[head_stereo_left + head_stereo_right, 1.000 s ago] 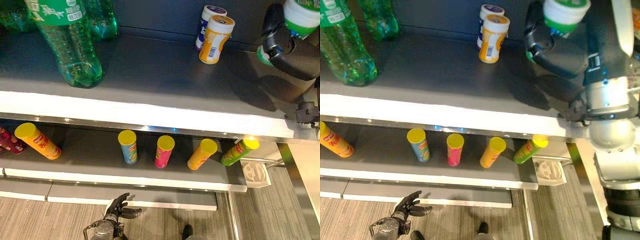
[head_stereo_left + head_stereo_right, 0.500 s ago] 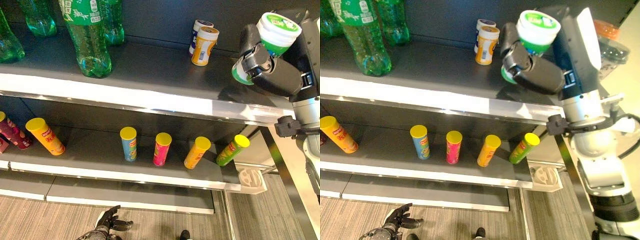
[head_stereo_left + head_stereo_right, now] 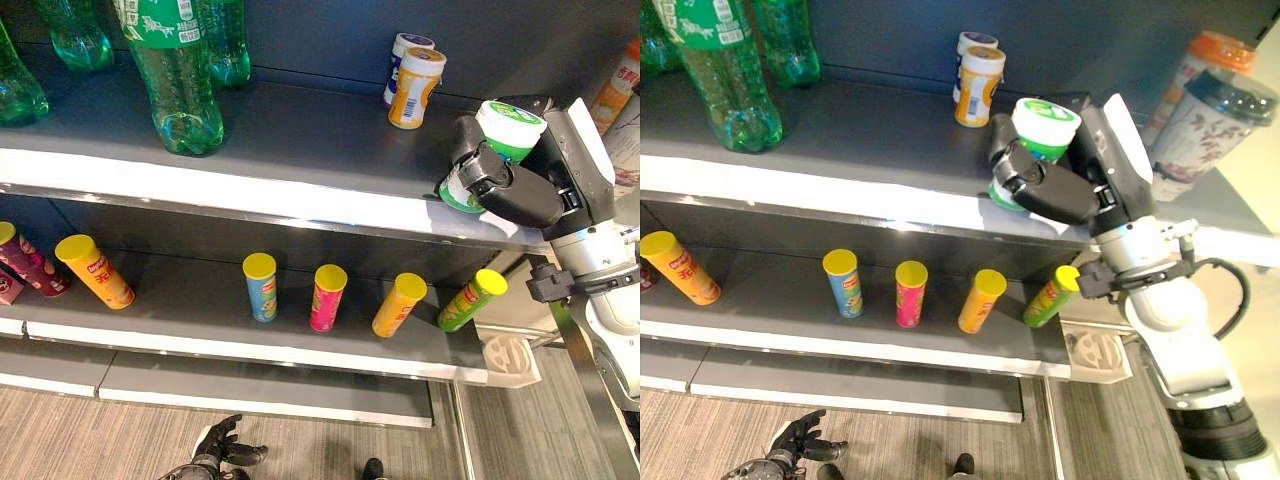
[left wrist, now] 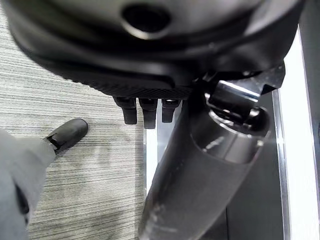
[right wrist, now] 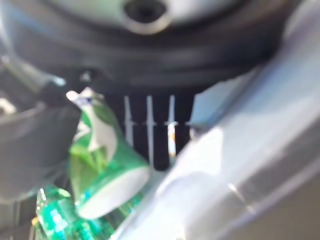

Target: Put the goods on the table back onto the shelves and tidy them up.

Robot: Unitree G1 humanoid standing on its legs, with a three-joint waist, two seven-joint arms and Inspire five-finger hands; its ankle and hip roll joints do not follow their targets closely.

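A green-and-white tub (image 3: 1038,135) is gripped by the curled fingers of the right hand (image 3: 1045,187) at the front edge of the upper shelf (image 3: 880,135), near two small bottles (image 3: 976,68). The left hand (image 3: 800,440) is held low over the floor, fingers relaxed and spread.

Green bottles (image 3: 175,75) and two small tubs (image 3: 412,82) are kept on the top shelf (image 3: 300,135); chip cans (image 3: 328,296) are lined along the lower shelf (image 3: 200,315).

Bright overhead light glares off the upper shelf's white edge (image 3: 300,205); the right wrist view is blurred.
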